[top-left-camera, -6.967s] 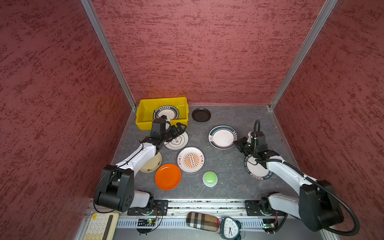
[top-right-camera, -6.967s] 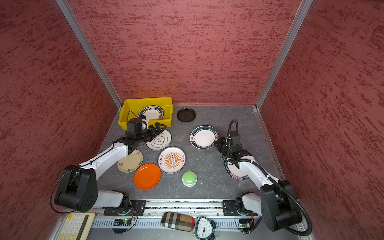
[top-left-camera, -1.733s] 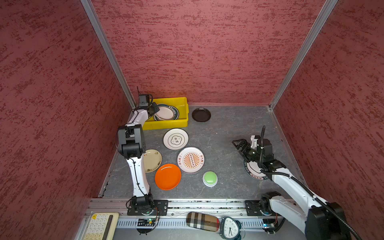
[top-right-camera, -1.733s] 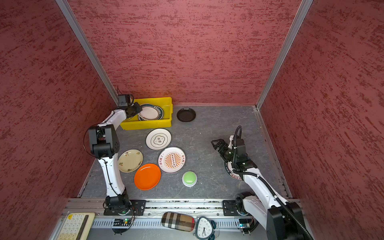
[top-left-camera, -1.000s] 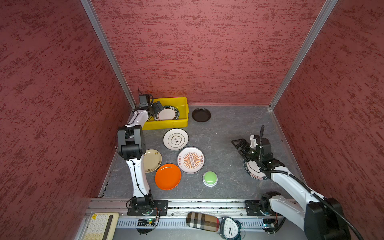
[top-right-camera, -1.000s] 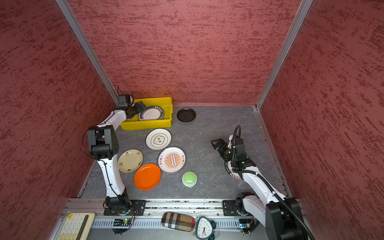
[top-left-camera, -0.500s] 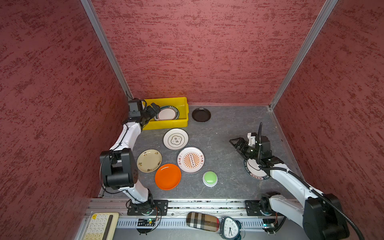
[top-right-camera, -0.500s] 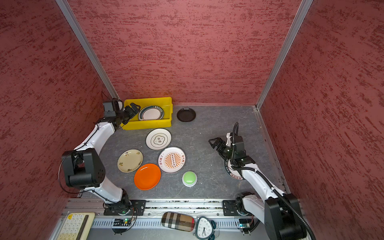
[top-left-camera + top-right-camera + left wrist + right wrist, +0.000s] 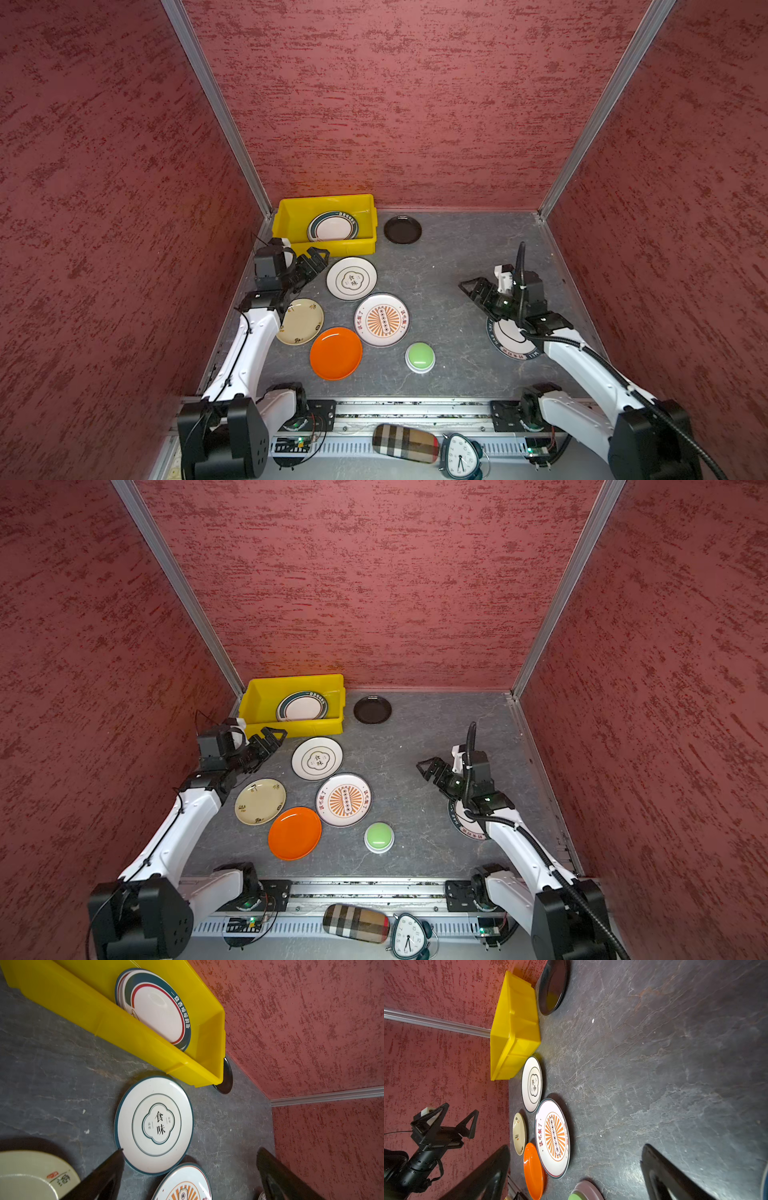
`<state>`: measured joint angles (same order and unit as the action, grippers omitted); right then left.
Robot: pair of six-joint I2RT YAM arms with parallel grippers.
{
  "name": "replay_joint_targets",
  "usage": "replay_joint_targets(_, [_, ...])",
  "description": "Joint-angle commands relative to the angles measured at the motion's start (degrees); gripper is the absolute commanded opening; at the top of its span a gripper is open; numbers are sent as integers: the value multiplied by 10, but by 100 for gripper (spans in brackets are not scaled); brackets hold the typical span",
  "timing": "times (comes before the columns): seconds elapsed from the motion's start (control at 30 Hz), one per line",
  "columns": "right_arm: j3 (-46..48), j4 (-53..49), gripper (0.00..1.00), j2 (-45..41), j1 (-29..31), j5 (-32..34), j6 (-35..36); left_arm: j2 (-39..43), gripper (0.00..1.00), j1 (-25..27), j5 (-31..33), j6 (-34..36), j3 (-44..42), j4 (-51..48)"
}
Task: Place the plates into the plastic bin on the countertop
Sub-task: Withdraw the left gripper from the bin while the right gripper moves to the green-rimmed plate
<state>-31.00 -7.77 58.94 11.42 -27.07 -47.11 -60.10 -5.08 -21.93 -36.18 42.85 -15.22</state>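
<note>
In the plastic bin (image 9: pixel 324 202), at the back-left corner of the worktop (image 9: pixel 453 257) and hard against the red wall: a small stack of green-rimmed plates (image 9: pixel 332 226), partly hidden by the near wall. Just right of the bin, a black plate (image 9: pixel 402 229). In front of the bin, a white plate with black characters (image 9: pixel 351 278). Nearer still, a sunburst plate (image 9: pixel 381 319), a cream plate (image 9: pixel 301 322) and an orange plate (image 9: pixel 336 353), packed close together. Beside these, a green dome button (image 9: pixel 420 356). Wide open and empty, the left pincer (image 9: pixel 318 257), hovering just before the bin's near wall, beside the character plate. Likewise open and empty, the right pincer (image 9: pixel 471 286), over bare worktop, well apart from the cluster. Beneath that arm, a dark-rimmed plate (image 9: pixel 509 345), partly covered. At the front rail, a plaid case (image 9: pixel 405 442) and an alarm clock (image 9: pixel 459 457).
</note>
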Motion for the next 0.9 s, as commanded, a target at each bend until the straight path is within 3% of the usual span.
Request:
replay_joint_targets(0.0, [-18, -24, 99, 5, -1, -6, 11, 33, 99, 4, -5, 6, -36, -16])
replay_joint_targets(0.17, [-19, 8, 99, 14, 4, -13, -2, 43, 99, 2, -11, 13, -57, -22])
replay_joint_targets(0.53, [-78, 27, 98, 141, 31, -28, 35, -12, 100, 1, -61, 7, -59, -8])
replay_joint_targets(0.77, [-83, 9, 99, 156, 31, 5, 46, -16, 100, 1, -70, -6, -60, 8])
replay_joint_targets(0.87, [-108, -64, 99, 172, 30, 74, 58, -13, 99, 1, -76, -6, -53, 8])
